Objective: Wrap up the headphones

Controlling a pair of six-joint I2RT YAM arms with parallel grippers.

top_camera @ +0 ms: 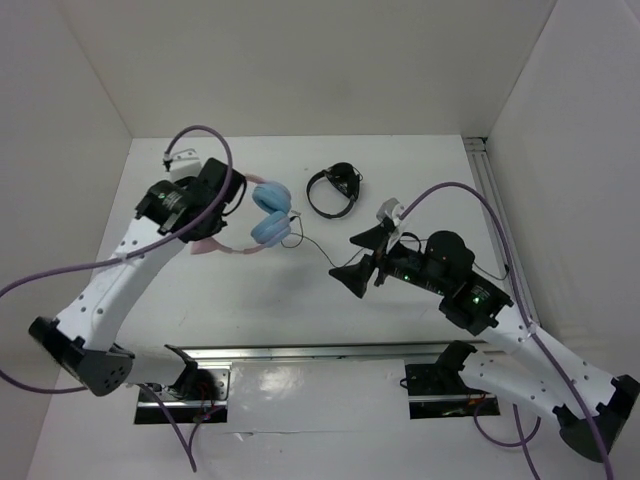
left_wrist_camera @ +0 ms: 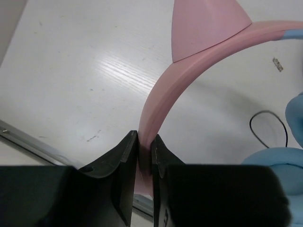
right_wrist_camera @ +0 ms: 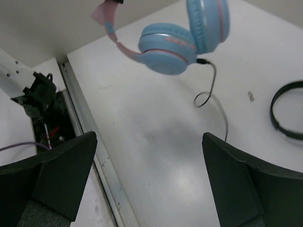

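Observation:
The headphones (top_camera: pixel 270 212) have a pink headband with cat ears and light blue earcups. My left gripper (top_camera: pixel 218 225) is shut on the pink headband (left_wrist_camera: pixel 156 99) near one cat ear (left_wrist_camera: pixel 203 23) and seems to hold the headphones above the table. Their thin black cable (top_camera: pixel 315 245) trails from an earcup down to the table towards my right gripper (top_camera: pixel 358 258). That gripper is open and empty, to the right of the headphones. The right wrist view shows the earcups (right_wrist_camera: pixel 175 45) and the cable (right_wrist_camera: pixel 214 87) ahead of the wide-open jaws.
Smaller all-black headphones (top_camera: pixel 333 188) lie at the back centre and also show in the right wrist view (right_wrist_camera: pixel 284 111). A metal rail (top_camera: pixel 330 350) runs along the near table edge. White walls close in the left, back and right sides.

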